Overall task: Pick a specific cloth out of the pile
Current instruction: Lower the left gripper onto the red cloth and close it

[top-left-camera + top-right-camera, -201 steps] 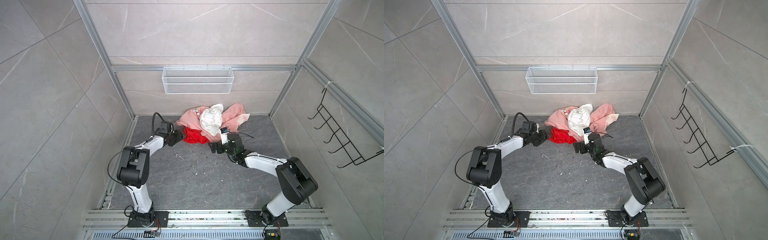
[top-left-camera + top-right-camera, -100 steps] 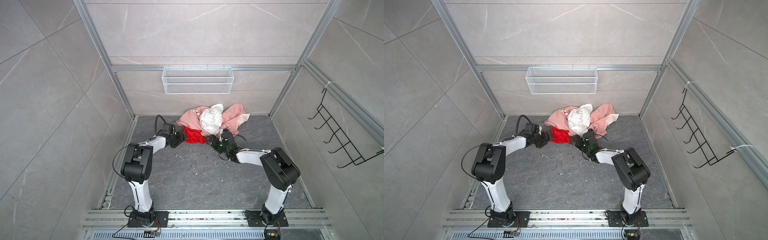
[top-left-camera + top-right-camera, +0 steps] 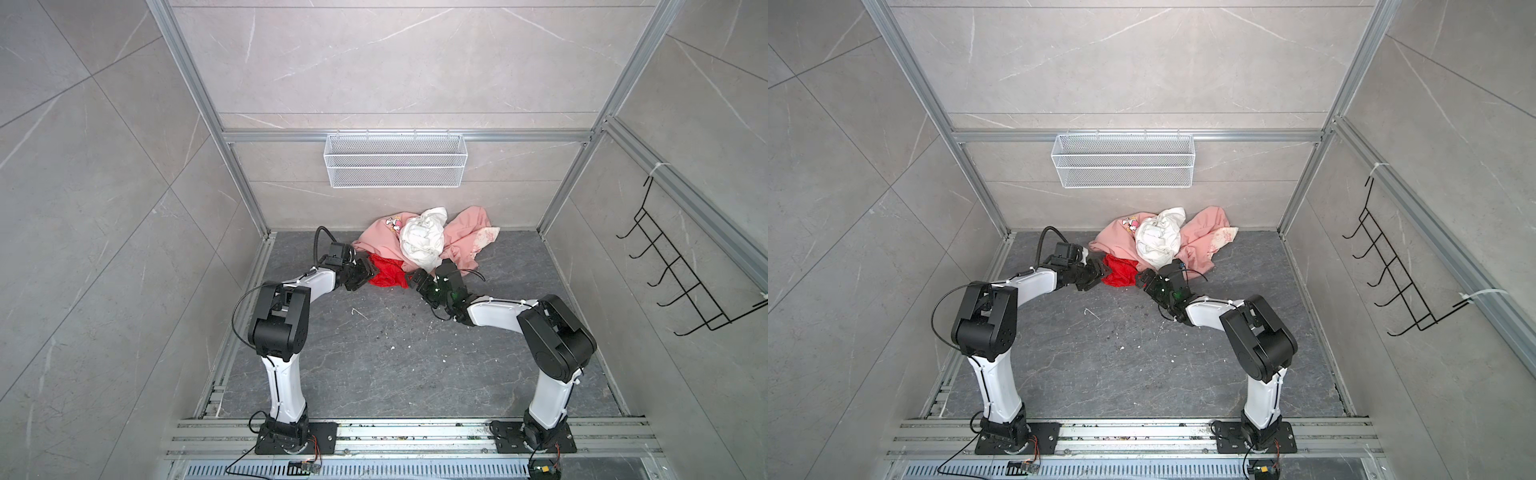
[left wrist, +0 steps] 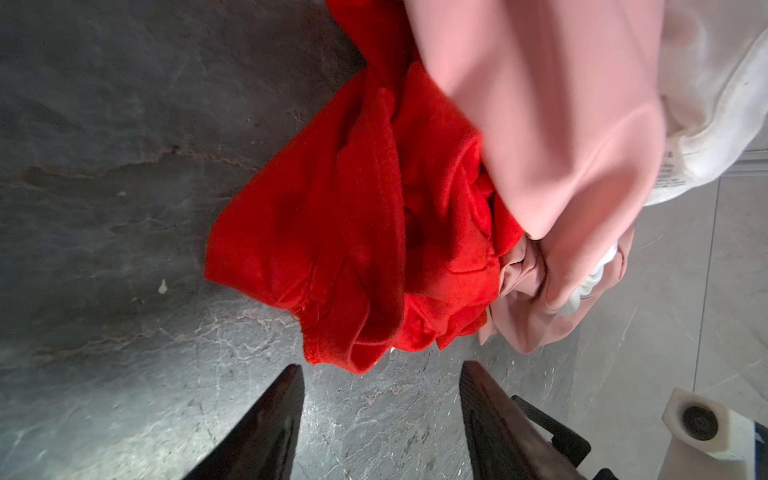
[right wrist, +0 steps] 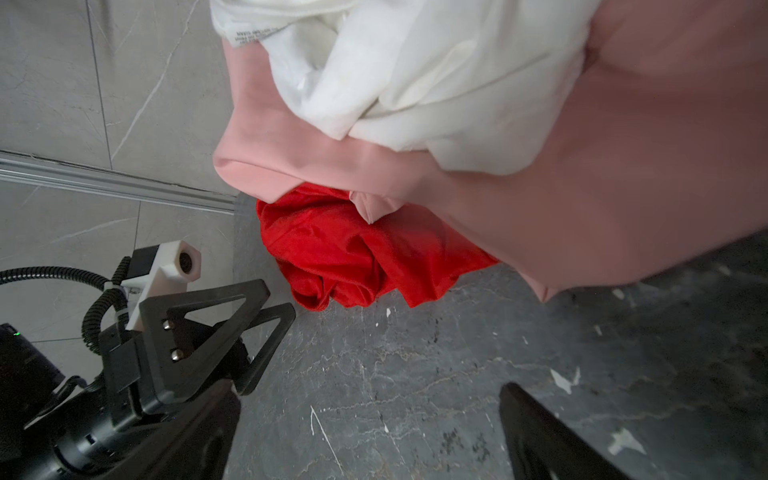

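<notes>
The pile (image 3: 419,243) lies against the back wall: a salmon-pink garment (image 3: 380,245) with a white cloth (image 3: 422,241) on top. The bright red cloth (image 3: 388,272) (image 3: 1120,272) sticks out from under the pink one onto the dark floor. My left gripper (image 3: 371,272) (image 4: 380,368) is open at floor level, and the red cloth's (image 4: 353,228) hem lies just beyond its fingertips, with bare floor between them. My right gripper (image 3: 417,279) (image 5: 370,390) is open wide on the other side of the red cloth (image 5: 361,257), holding nothing.
A white wire basket (image 3: 395,166) hangs on the back wall above the pile. A black hook rack (image 3: 685,282) is on the right wall. Aluminium posts (image 3: 257,208) frame the corners. The left gripper's fingers (image 5: 216,324) show close by in the right wrist view.
The right gripper has swung in from the right to the front of the pile. The left gripper has edged up to the red cloth's hem.
</notes>
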Robot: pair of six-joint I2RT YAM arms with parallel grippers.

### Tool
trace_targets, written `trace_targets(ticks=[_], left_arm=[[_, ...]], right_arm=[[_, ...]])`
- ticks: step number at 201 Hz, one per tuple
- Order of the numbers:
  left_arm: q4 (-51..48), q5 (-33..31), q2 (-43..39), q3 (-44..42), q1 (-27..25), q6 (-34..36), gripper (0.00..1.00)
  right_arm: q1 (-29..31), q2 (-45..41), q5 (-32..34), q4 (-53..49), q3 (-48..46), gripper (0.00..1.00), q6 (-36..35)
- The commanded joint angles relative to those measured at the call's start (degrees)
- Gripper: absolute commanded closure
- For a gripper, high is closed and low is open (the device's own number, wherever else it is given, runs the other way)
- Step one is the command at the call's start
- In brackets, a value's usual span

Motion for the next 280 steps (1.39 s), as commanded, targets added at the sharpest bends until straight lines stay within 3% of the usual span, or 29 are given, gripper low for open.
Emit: trace_targets(ticks=[1, 41, 90, 219, 280], left_arm=[[-0.42, 1.27, 0.77, 2.47, -0.42, 0.81, 0.41], [-2.76, -0.61, 2.05, 3.85, -1.10, 2.48, 0.47], [-3.65, -0.43, 3.55, 5.08, -1.15, 3.09, 0.61], [-7.69, -2.88, 7.07, 9.45, -1.19, 4.82, 0.64], [-8.24, -3.23, 7.17, 9.67, -1.22, 5.33, 0.73]], right_arm=[[0.31, 0.78, 0.60, -1.37, 1.37, 0.00, 0.56], [0.40, 0.69, 0.51, -1.45, 1.37, 0.00, 0.56], [0.31, 0.52, 0.34, -1.49, 1.15, 0.00, 0.58], [0.40, 0.35, 0.32, -3.68, 2.97, 0.00, -1.03], [0.47, -0.10, 0.80, -4.43, 2.84, 0.00, -1.38]])
